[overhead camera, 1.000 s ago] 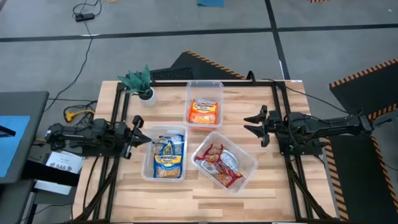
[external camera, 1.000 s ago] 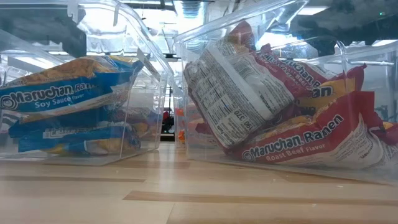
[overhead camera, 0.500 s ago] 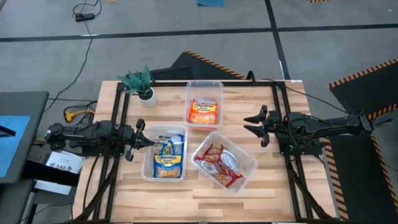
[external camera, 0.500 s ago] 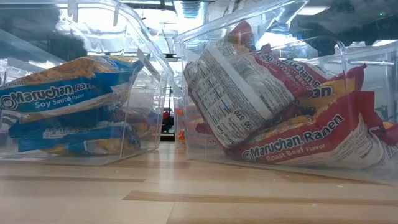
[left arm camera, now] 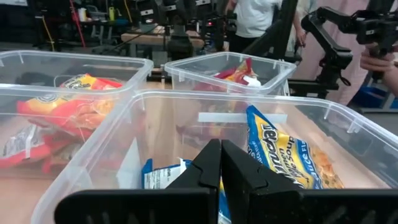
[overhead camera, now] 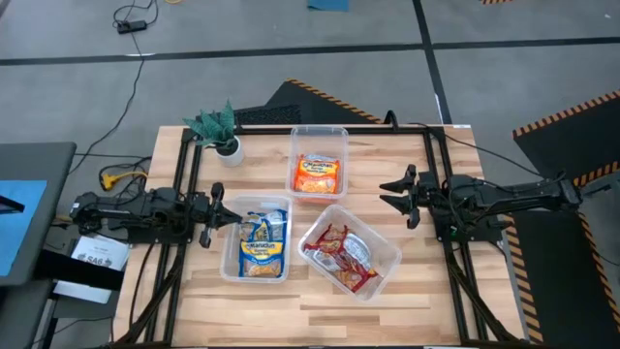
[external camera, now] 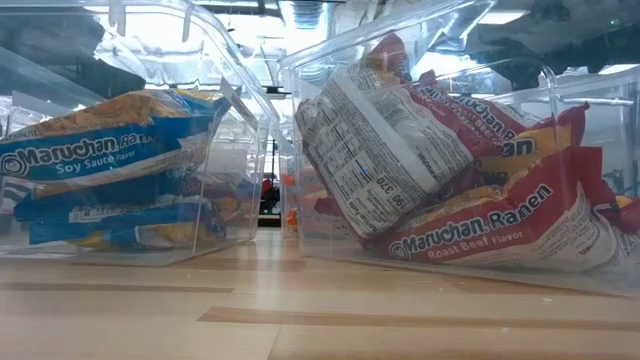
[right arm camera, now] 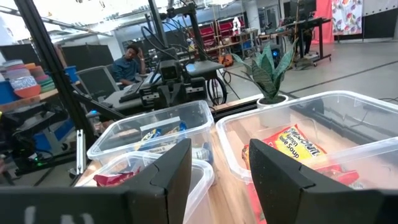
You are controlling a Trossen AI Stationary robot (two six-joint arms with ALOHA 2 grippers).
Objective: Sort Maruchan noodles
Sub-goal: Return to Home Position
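Observation:
The Maruchan noodles lie sorted in three clear bins. Blue-white packets [overhead camera: 262,242] [external camera: 100,155] [left arm camera: 280,155] fill the near left bin. Red packets [overhead camera: 339,254] [external camera: 470,200] are heaped in the near right bin. Orange-yellow packets [overhead camera: 318,174] [right arm camera: 289,143] lie in the far bin. My left gripper [overhead camera: 215,219] [left arm camera: 219,168] is shut and has its fingertips over the blue bin's left edge. My right gripper [overhead camera: 399,196] [right arm camera: 217,168] is open and hovers right of the orange and red bins, holding nothing.
A small potted plant [overhead camera: 221,131] [right arm camera: 270,68] stands at the table's far left corner. The three bins [overhead camera: 293,206] crowd the table's middle. Bare wood shows along the near edge [overhead camera: 310,296] and between the bins and the right gripper. People and equipment fill the room beyond.
My left gripper has come down a little at the blue bin's left edge. The packets, the bins and the right arm have stayed still.

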